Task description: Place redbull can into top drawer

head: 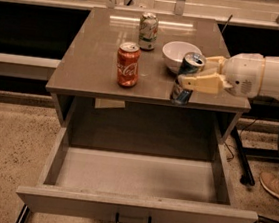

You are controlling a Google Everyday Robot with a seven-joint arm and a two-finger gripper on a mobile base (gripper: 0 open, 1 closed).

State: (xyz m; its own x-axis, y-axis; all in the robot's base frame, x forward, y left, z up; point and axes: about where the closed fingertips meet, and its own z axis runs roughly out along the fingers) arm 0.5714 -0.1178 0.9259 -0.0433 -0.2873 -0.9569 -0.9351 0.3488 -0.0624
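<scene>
Coca-Cola can point(127, 64), pale green-white can point(148, 31), white bowl point(172, 58), on table point(88, 52)

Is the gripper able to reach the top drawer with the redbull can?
Likely yes: the gripper holds the redbull can near the front edge of the table; the top drawer stands open below.

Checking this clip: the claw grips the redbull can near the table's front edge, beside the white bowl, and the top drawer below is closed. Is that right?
Not quite: the top drawer is not closed. The camera view shows it pulled out wide open below the table. The rest stands: the claw grips the redbull can near the table's front edge, beside the white bowl.
</scene>
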